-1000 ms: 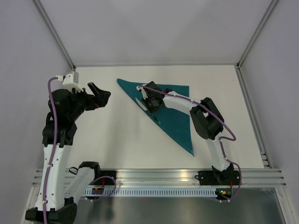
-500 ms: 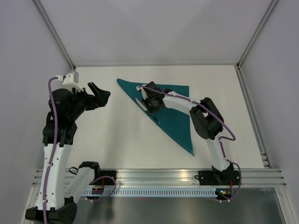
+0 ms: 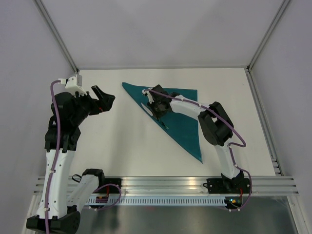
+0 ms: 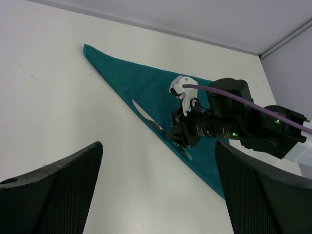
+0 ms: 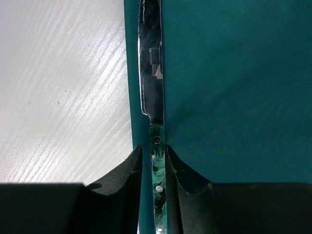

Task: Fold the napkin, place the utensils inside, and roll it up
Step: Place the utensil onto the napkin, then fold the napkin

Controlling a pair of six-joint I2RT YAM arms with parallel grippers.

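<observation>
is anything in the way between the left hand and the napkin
Nothing visible. Only bare table lies between the open left hand and the napkin. The right hand sits further along its long edge, over the knife.

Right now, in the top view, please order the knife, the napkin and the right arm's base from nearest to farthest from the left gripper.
1. napkin, its far-left corner comes closest.
2. knife, on the napkin's long edge, further right.
3. right arm's base, bottom right of the view.

White table (image 3: pixel 122 146), pale walls (image 3: pixel 161 29), grey metal rail (image 3: pixel 170 184) along the near edge.
</observation>
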